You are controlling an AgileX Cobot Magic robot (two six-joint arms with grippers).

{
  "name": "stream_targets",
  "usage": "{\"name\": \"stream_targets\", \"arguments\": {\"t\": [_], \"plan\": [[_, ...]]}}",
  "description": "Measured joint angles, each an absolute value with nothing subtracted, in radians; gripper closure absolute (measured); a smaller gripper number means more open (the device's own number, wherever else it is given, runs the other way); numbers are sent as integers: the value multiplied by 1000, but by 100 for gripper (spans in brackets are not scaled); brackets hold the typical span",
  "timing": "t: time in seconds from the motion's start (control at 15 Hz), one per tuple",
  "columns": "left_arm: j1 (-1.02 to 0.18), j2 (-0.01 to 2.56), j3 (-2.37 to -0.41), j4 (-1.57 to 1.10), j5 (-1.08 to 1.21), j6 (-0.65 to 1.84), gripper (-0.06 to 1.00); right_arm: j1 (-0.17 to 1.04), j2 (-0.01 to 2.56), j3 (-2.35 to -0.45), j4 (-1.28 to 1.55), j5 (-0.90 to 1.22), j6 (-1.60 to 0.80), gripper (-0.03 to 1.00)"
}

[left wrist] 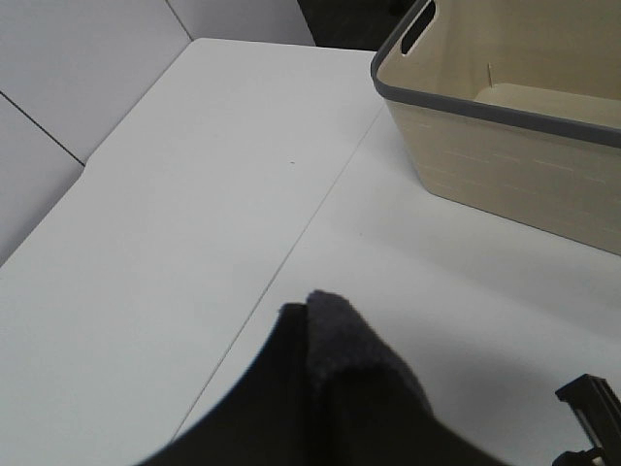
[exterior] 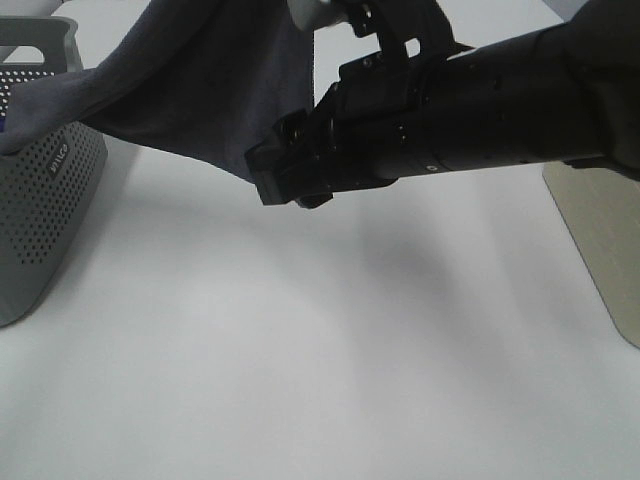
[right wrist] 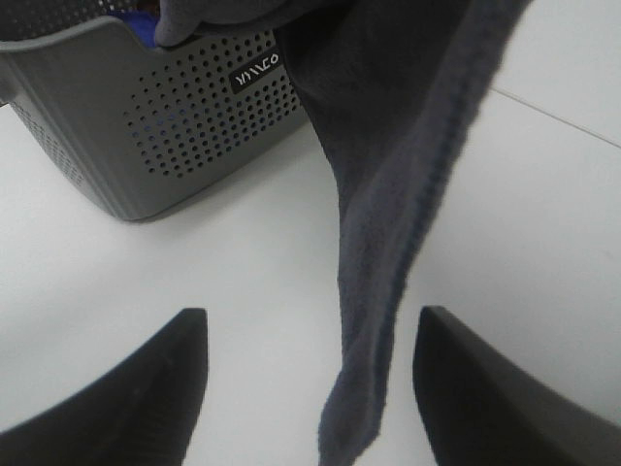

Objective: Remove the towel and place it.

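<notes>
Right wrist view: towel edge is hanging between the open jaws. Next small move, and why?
Probably close the right gripper on that edge. Its jaws stand open either side of the towel's hanging edge, the left gripper is shut on another part, and one end lies over the grey basket; a second grip should help lift it clear.

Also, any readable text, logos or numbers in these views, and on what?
"...CO": white logo on the side of the grey basket; only the last two letters are sure, the rest is too blurred.
No text shows on the towel, beige basket or table.
</notes>
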State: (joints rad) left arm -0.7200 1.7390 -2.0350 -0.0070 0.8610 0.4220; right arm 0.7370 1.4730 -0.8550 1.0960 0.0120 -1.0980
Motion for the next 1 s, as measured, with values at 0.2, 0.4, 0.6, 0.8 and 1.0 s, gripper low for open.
{"name": "stream_targets", "arguments": {"t": [0.2, 0.4, 0.6, 0.8, 1.0], "plan": [[-720, 1739, -2035, -9, 861, 422, 94, 737, 1510, -855, 1094, 12, -1098, 47], [-720, 1739, -2035, 0, 864, 422, 94, 737, 1510, -855, 1094, 8, -1098, 76], [-719, 1739, -2035, 46, 942, 422, 94, 729, 1509, -855, 1094, 90, -1097, 95], [-718, 1739, -2035, 66, 1008, 422, 94, 667, 1509, -861, 1026, 302, -1004, 95], [-718, 1739, -2035, 75, 1031, 422, 94, 545, 1509, -979, 591, 669, -572, 95]]}}
